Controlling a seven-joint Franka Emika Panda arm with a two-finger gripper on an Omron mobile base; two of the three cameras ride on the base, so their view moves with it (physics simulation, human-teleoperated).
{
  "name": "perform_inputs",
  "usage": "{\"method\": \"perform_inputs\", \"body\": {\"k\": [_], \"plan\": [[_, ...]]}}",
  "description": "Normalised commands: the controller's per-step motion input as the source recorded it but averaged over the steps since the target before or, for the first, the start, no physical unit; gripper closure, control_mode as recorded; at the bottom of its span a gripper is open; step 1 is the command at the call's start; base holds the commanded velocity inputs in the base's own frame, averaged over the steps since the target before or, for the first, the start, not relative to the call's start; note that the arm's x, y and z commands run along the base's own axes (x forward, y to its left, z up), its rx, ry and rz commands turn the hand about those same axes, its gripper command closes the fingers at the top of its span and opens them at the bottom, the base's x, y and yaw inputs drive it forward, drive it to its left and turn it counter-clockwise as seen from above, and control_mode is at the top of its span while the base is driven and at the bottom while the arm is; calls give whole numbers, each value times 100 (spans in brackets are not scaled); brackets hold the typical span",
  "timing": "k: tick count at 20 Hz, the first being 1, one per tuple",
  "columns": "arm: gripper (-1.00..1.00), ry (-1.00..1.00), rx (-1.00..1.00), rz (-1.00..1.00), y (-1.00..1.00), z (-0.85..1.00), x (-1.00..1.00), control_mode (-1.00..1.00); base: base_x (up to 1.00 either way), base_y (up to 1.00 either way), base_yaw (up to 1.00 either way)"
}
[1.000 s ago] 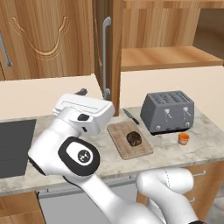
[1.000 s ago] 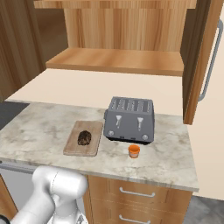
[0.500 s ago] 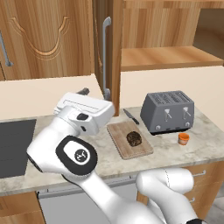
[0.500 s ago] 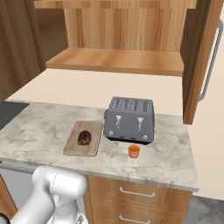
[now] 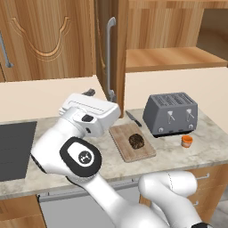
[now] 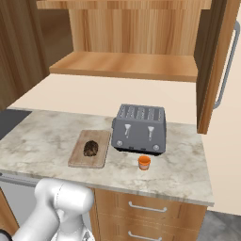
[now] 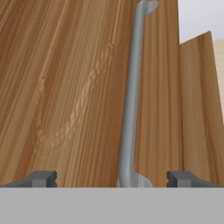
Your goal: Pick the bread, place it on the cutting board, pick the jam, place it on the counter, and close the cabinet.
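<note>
Two dark fingertips of your gripper point(image 7: 112, 179) are standing wide apart and gripping nothing, pointing at the grained wooden door of the cabinet point(image 7: 78, 87), whose grey bar handle point(image 7: 131, 100) is running up between them. That door is hanging open, edge-on to the counter point(image 6: 179, 174). The lumpy dark bread point(image 6: 91, 148) is sitting on the flat wooden cutting board point(image 6: 80, 160). The small orange jam point(image 6: 144, 162) is standing on the marbled stone just in front of the ribbed grey toaster point(image 6: 139, 129).
</note>
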Motion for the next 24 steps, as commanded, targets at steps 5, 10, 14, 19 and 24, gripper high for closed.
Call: {"method": "perform_inputs", "body": {"k": [5,10,14,19,24], "plan": [[-100,-1,0,-1,-14,0,0,-100,0,0,0],[-100,-1,0,-2,-24,0,0,-100,0,0,0],[-100,0,0,-1,-29,0,0,-100,0,0,0],[-100,0,0,0,-30,0,0,-100,0,0,0],[-100,0,0,0,-29,0,7,-100,0,0,0]]}}
